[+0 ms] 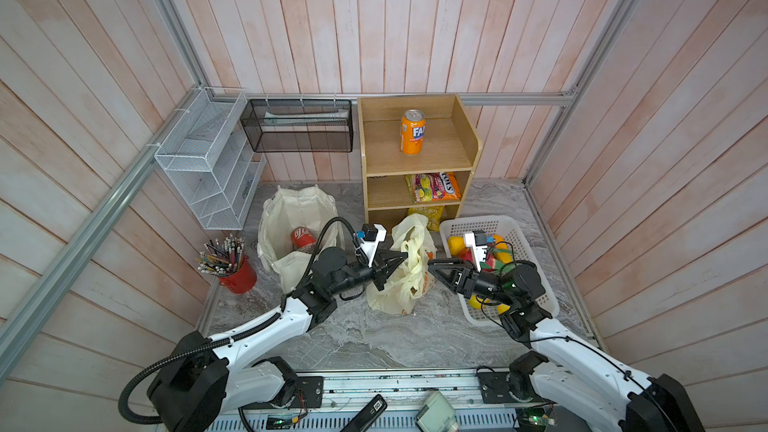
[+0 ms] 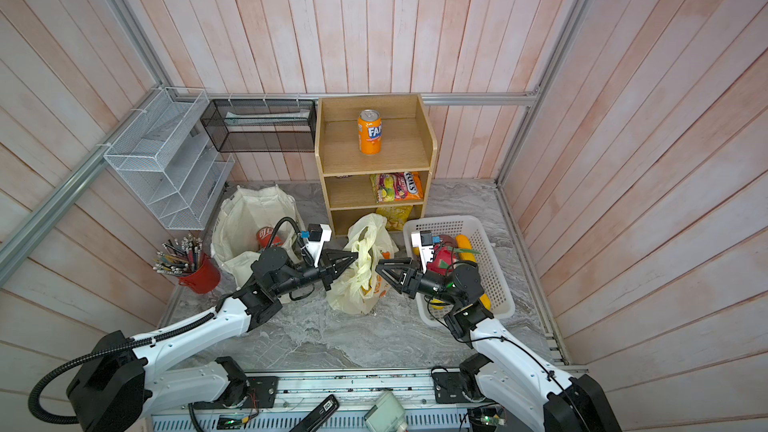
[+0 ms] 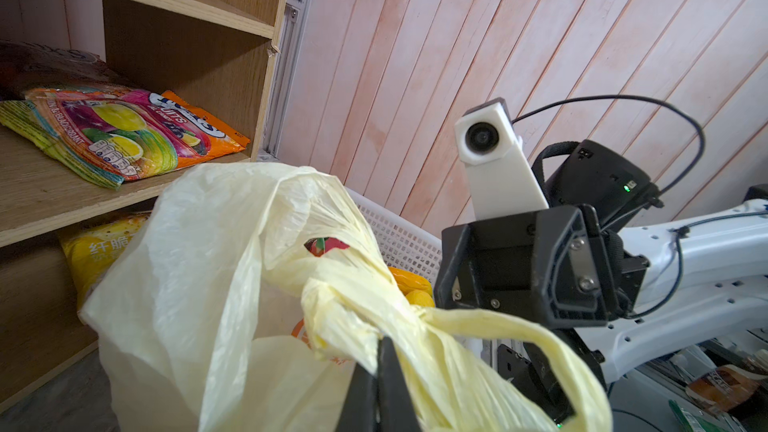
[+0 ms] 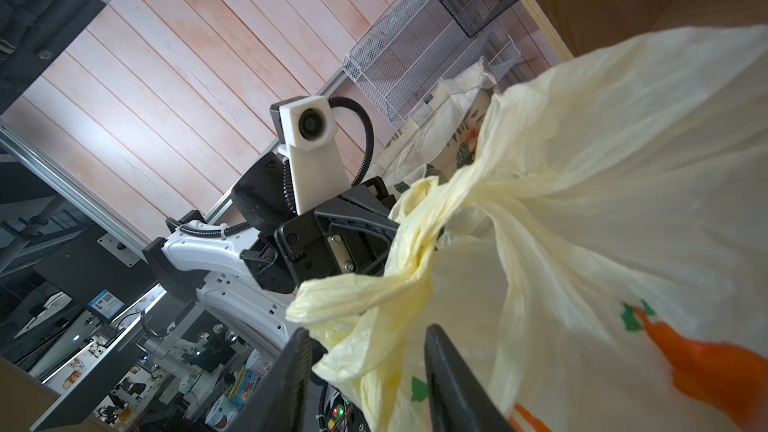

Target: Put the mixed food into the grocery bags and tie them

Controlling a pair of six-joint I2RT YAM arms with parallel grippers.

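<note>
1. Pencil cup [image 1: 239,280]: red, full of pencils, at the far left of the bench [image 1: 374,338].
2. Cloth tote [image 1: 291,209]: cream, standing open just right of the cup. I can see the cola can [image 1: 302,238] inside it.
3. Left pincer [image 1: 401,259]: reaches rightward from beside the tote. In its wrist view I read the fingers [image 3: 390,376] as pressed together, clamped on a twisted handle of the plastic carrier bag [image 3: 208,263].
4. Plastic carrier bag [image 1: 399,297]: pale yellow with orange print, sitting on the bench mid-scene between the two pincers.
5. Shelf unit [image 1: 415,160]: wooden, behind the bag. A Fanta can [image 1: 412,131] stands upright on the top tier and a candy packet [image 1: 434,187] lies on the middle tier.
6. Right pincer [image 1: 432,267]: fingers apart, with crumpled bag plastic just ahead of their tips. I cannot tell whether they touch it.
7. Basket [image 1: 540,301]: white and perforated, at the far right. It holds yellow and orange toy fruits [image 1: 456,244], partly hidden by the right arm.
</note>
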